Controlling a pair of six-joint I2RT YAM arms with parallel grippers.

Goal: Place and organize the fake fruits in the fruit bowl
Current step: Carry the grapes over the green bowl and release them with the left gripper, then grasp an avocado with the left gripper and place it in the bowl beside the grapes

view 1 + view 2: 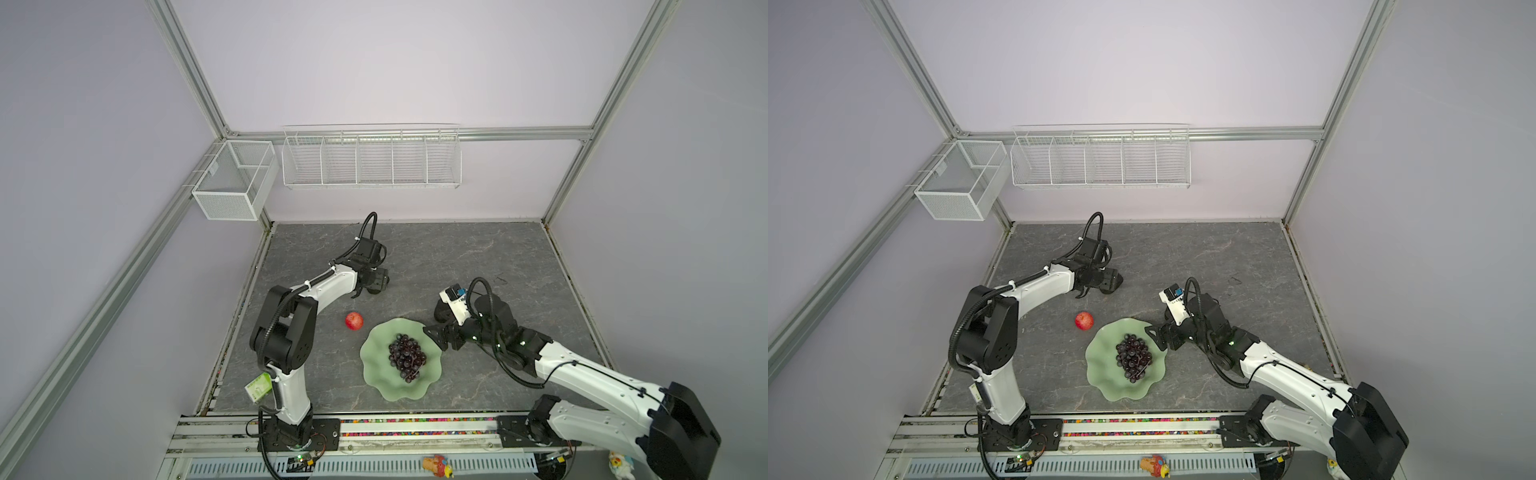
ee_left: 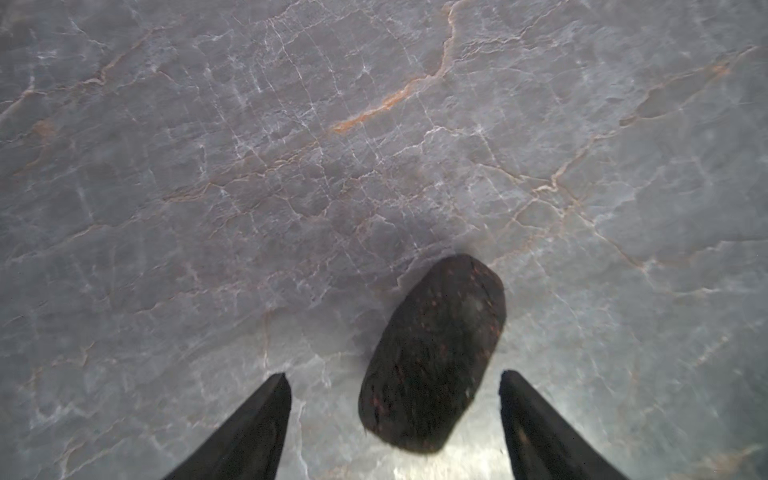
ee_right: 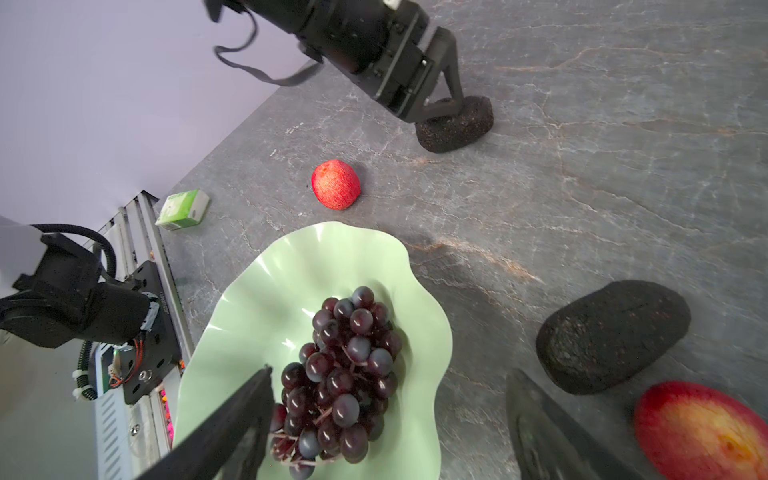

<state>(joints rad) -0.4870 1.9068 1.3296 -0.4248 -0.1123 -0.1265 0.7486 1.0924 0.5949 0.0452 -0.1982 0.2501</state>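
We see a pale green bowl, dark purple grapes, a red apple, a black red-flecked avocado, and a grey table veined white and orange.

In both top views, fruit bowl at lower centre on the table, grapes in its middle; apple just off its upper-left rim; avocado beyond that apple; second avocado beside second apple, outside the bowl, both largely hidden by the right arm; wire baskets upper centre

Left arm stretched forward, right arm angled inward; left fingers and right fingers both spread apart.
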